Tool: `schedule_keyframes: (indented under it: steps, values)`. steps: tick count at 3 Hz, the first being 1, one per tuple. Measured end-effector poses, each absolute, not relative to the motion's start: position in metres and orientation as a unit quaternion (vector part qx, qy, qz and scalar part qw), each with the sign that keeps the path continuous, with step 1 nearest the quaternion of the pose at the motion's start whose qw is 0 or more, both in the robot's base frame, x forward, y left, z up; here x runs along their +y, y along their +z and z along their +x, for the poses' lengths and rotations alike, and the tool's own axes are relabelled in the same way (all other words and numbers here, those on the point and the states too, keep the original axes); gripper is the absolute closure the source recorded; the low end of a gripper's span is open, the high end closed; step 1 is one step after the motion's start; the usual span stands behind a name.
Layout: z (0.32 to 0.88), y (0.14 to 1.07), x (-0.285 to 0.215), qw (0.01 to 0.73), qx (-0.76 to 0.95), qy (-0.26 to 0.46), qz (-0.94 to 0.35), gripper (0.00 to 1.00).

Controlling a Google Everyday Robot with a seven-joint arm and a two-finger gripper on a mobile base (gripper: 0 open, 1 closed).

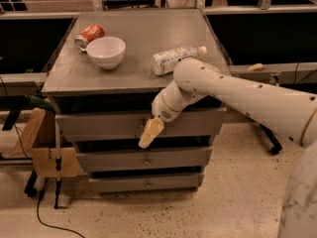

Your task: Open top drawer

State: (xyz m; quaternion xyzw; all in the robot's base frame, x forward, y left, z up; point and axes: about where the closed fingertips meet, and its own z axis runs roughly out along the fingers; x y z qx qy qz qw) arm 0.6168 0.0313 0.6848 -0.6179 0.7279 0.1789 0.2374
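Two smaller drawers (109,160) sit below the top drawer (99,125), which is right under the table (143,33). The gripper (150,132) hangs in front of the top drawer's middle, tilted down and to the left. I cannot tell if it is spread or pressed together. A bowl (106,51), a can (89,34) and a bottle (173,59) sit on the table.
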Motion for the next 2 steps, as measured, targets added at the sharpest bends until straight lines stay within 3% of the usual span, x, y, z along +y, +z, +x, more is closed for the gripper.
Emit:
schedule_keyframes:
  steps: [1,2]
  values:
    - [0.627,0.6666,0.0244,0.241,0.737,0.186,-0.603,0.01]
    - [0.627,0.6703,0.0242,0.241,0.738,0.186,-0.603,0.18]
